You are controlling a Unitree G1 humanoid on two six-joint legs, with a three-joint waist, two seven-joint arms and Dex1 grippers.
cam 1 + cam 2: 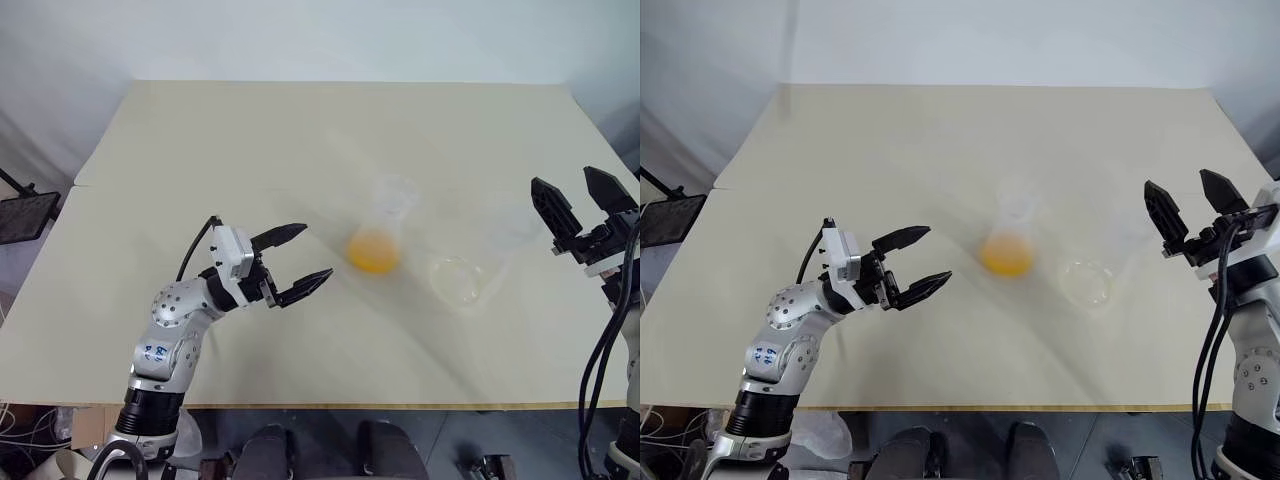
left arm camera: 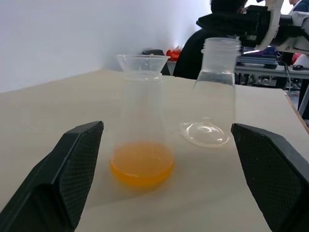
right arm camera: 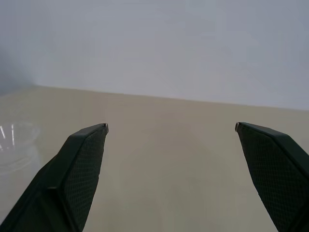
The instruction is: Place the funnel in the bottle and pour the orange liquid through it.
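Note:
A clear bottle (image 2: 141, 111) stands mid-table with the orange liquid (image 2: 142, 164) pooled in its base. The clear funnel (image 2: 142, 64) sits upright in its mouth. My left gripper (image 1: 316, 252) is open, pointing at the bottle from its left, a short way off and touching nothing. My right gripper (image 1: 563, 180) hovers open at the table's right edge, nothing between its fingers, apart from the vessels. From above, the orange liquid (image 1: 372, 252) shows as a bright disc.
An empty clear vessel (image 2: 214, 92) with a threaded mouth stands just right of the bottle, between it and my right gripper. The pale table (image 1: 300, 130) is bare behind and to the left. Dark items sit off the left edge.

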